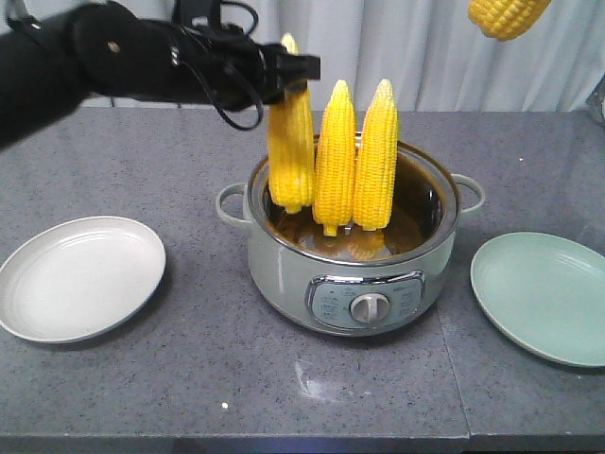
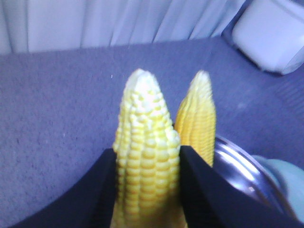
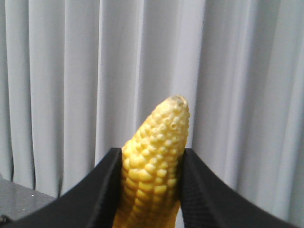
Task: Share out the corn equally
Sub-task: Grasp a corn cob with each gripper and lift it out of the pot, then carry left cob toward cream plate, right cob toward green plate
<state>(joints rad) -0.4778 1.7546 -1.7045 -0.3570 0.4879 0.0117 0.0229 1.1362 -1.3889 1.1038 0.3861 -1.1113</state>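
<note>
On the grey surface [image 1: 189,378] a white plate [image 1: 80,279] lies at the far left, with nothing on it. Next to it the left gripper [image 1: 288,71] reaches in from the left and pinches a held cob [image 1: 290,151] near its pointed top. The cob hangs upright with its lower end inside the mouth of the pot [image 1: 284,255], slightly higher than its neighbours. Just beside it, two standing cobs [image 1: 337,156] stand upright in the pot, tips up, close together. Right of the pot lies a bare green plate [image 1: 544,293]. High above that plate, at the top edge, hangs a raised cob [image 1: 508,16]. The right gripper [image 3: 149,166] is clamped on its sides, before a pale curtain [image 3: 57,71].
</note>
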